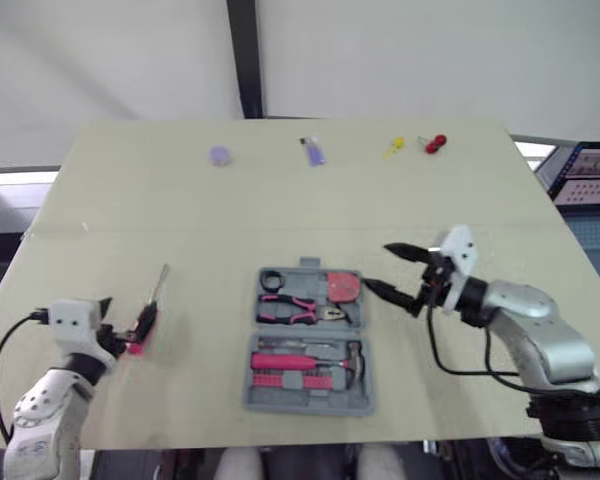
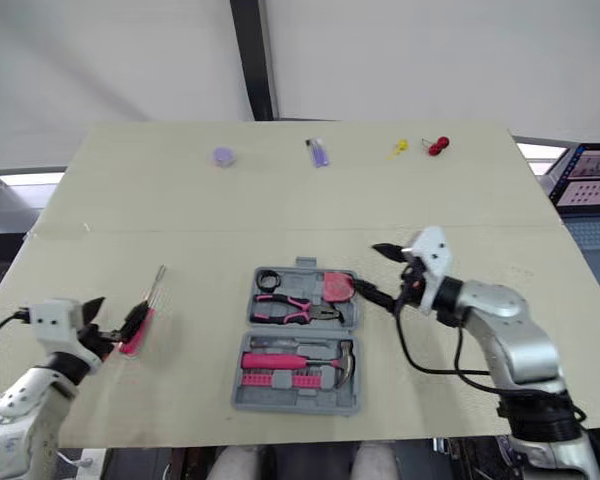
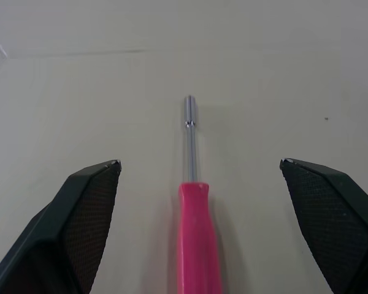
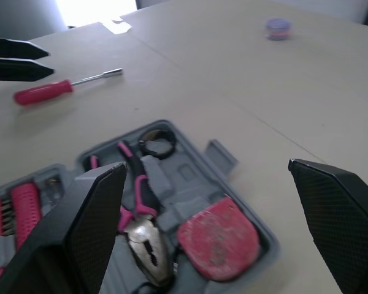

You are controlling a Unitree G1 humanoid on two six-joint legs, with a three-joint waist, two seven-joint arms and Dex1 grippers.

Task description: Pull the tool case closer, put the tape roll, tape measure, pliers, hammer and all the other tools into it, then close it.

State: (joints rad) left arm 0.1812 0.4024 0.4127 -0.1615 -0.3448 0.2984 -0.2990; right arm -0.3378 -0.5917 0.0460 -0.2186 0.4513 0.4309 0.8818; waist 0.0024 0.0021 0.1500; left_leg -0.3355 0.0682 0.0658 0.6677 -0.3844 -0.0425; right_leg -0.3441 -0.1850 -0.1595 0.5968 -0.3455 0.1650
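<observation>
At the table's near left, the left claw (image 3: 199,162) stands open, its two black fingers spread to either side of a pink-handled screwdriver with a steel shaft (image 3: 193,208) and clear of it; the screwdriver lies flat on the bare surface. Near the middle of the front edge sits the open grey plastic tool case (image 1: 300,403), well apart from the screwdriver. It holds a black tape roll (image 1: 271,279), pink-handled pliers (image 1: 290,308), a red tape measure (image 1: 343,287) and a small hammer (image 1: 352,362). The right claw (image 1: 376,265) hangs open just beside the case's far right corner, near the tape measure. The beige table (image 1: 180,200) has a faint seam across it. Along its far edge lie a small purple disc (image 1: 219,155), a purple piece (image 1: 313,151), a yellow piece (image 1: 393,148) and a red piece (image 1: 435,143). Behind rises a white wall with a dark upright post (image 1: 245,55).
</observation>
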